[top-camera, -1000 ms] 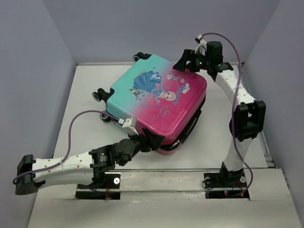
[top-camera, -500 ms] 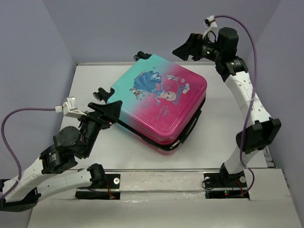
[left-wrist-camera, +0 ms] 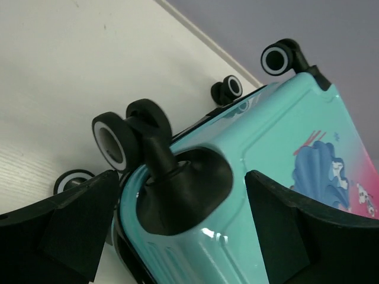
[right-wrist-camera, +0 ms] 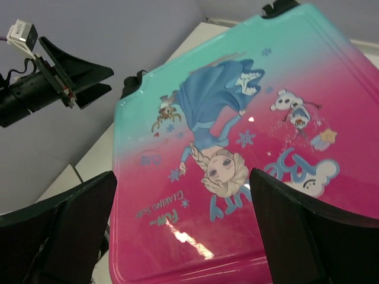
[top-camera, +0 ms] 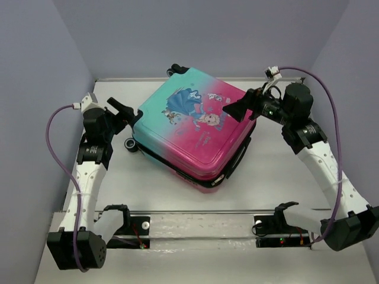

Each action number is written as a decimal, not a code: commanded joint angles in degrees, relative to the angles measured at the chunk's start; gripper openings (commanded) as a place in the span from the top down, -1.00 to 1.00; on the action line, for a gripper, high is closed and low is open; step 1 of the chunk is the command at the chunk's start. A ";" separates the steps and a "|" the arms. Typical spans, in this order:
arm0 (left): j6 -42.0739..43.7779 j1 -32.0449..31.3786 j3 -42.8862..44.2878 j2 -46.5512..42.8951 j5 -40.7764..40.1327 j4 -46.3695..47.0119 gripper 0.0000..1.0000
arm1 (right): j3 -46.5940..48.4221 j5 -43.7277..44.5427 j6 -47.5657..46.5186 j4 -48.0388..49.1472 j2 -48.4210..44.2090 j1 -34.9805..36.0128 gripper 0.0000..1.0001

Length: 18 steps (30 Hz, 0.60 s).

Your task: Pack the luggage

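Note:
The luggage [top-camera: 195, 127] lies flat and closed in the middle of the table, pink-to-teal with a princess in a blue dress on its lid. My left gripper [top-camera: 122, 114] is open and empty at the teal wheel corner. In the left wrist view, its fingers [left-wrist-camera: 77, 231] straddle that corner of the luggage [left-wrist-camera: 266, 154] and a black wheel [left-wrist-camera: 118, 139] without touching. My right gripper [top-camera: 237, 110] is open and empty, hovering over the lid's right side. The right wrist view shows the printed lid [right-wrist-camera: 225, 154] between its fingers [right-wrist-camera: 302, 231].
The white table [top-camera: 112, 177] is walled by grey panels on the left, back and right. Other black wheels [left-wrist-camera: 278, 58] stick out at the luggage's far-left end. A black side handle [top-camera: 240, 155] sits on the right flank. The left gripper shows in the right wrist view [right-wrist-camera: 71, 77].
My left arm has swung from the luggage's front edge round to its left wheel corner. My right arm rose from the far corner, then moved over the right side of the lid.

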 commanded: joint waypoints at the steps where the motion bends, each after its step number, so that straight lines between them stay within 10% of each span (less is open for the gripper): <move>1: -0.20 4.39 -5.00 -0.12 12.12 7.62 -0.98 | -7.06 1.86 -0.80 3.72 -4.95 2.14 -0.99; 18: -14.87 4.57 -10.71 17.20 17.65 36.50 -0.85 | -20.60 9.59 -1.41 5.04 -9.43 19.01 -0.99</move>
